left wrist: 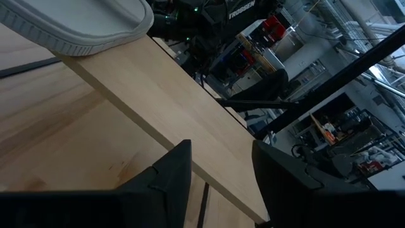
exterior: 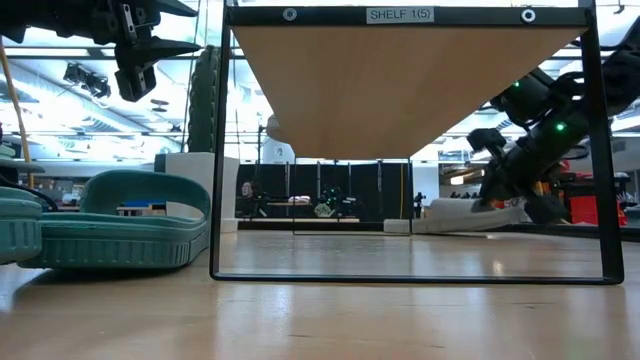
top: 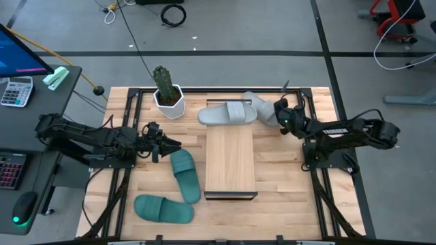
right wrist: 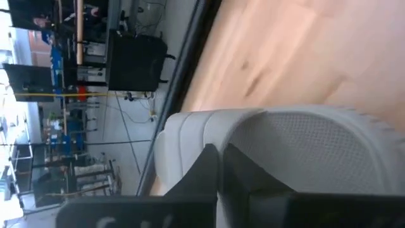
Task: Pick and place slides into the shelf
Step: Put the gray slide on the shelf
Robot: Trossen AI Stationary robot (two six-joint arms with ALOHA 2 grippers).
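The shelf [top: 230,163] stands mid-table, its plank top bare but for one slide. Two teal slides [top: 185,175] [top: 163,209] lie sole-down on the table to its left. A light grey slide [top: 228,113] lies on the shelf's far end. A second grey slide [top: 257,103] lies to its right, with my right gripper [top: 279,114] shut on it. My left gripper [top: 163,144] hovers open above the table, left of the shelf, with nothing between its fingers [left wrist: 171,180]. My right gripper has its shut fingers [right wrist: 215,168] on the grey slide where the strap's edge [right wrist: 190,136] meets the footbed [right wrist: 316,149]. The fingers slant down from the table's right side. They hide the place of contact themselves. The slide lies on the table [exterior: 465,215].
A cactus in a white pot [top: 167,95] stands at the table's far left. Dark frame rails [top: 129,116] run along both sides of the tabletop. Bare wood lies to the right of the shelf [top: 279,170]. A desk with a calculator [top: 17,88] stands off the table's left.
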